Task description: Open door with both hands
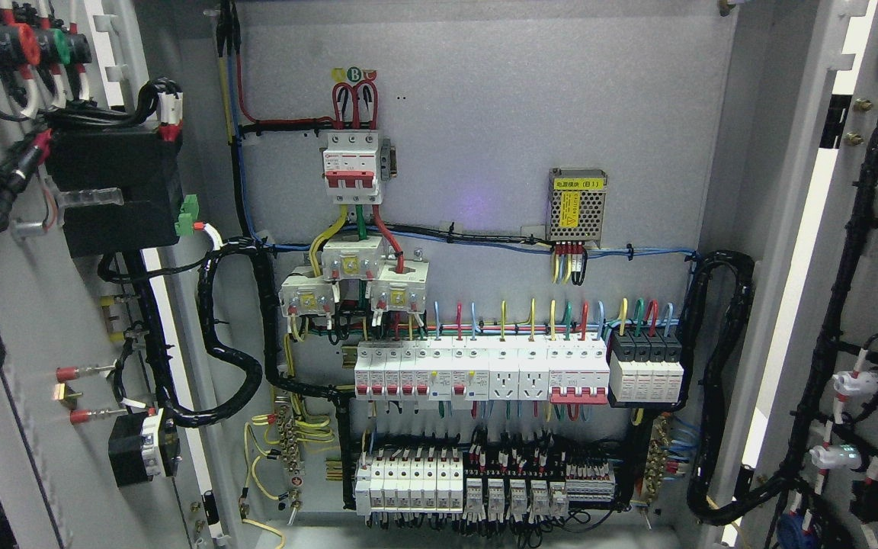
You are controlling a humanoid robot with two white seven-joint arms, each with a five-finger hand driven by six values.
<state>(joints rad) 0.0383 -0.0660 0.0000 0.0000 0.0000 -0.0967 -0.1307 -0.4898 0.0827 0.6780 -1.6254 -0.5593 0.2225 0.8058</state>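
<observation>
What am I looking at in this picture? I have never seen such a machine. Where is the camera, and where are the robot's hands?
The camera sits on the head of a humanoid robot, so you see what the robot sees. It faces an electrical cabinet whose two doors already stand open: the left door and the right door, both carrying wiring on their inner sides. Inside, on the grey back panel, are a large breaker with red levers, a small power supply with a yellow label, a long row of white breakers and another row of terminals lower down, all joined by coloured wires and black cable bundles. Neither robot hand shows in this picture, so nothing is seen being held.
</observation>
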